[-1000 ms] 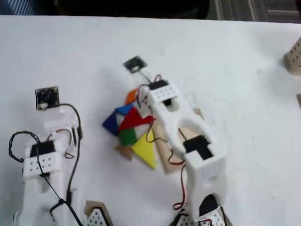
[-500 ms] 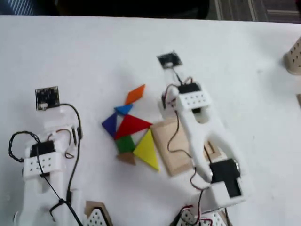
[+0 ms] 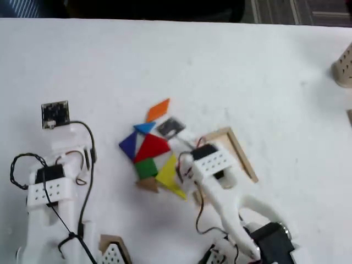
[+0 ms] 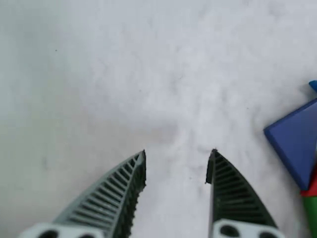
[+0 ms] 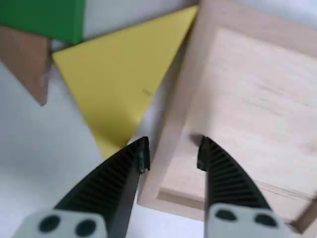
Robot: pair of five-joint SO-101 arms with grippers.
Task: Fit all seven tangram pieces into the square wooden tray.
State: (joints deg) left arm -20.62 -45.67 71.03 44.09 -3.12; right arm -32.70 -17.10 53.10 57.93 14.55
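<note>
Left gripper (image 4: 177, 163): jaws apart, low over the table; blue triangle (image 4: 297, 141) off to one side, not touching.
Right gripper (image 5: 172, 151): jaws apart, 1 on each side of the tray rim that faces the yellow triangle; I cannot tell whether they touch the rim.
Tray (image 3: 242, 154): flat on the table, right of the pieces, partly under the right arm (image 3: 220, 192); its floor shows as plain wood.
Pieces: 7, all on the table outside the tray, in 1 cluster to its left.
Near row: brown triangle (image 3: 147, 184) against green square (image 3: 147, 166); yellow triangle (image 3: 169, 175) just beside both, 1 corner meeting the tray rim.
Middle: red triangle (image 3: 152, 147) and blue triangle side by side, touching.
Far: small blue triangle (image 3: 145, 127), then orange piece (image 3: 158, 109), slightly apart from the cluster.
Table (image 3: 247, 66): white, matt, faintly mottled up close.
Right edge: tan object (image 3: 344, 69), well apart from the pieces.
Room: dark band past the table's far edge.
</note>
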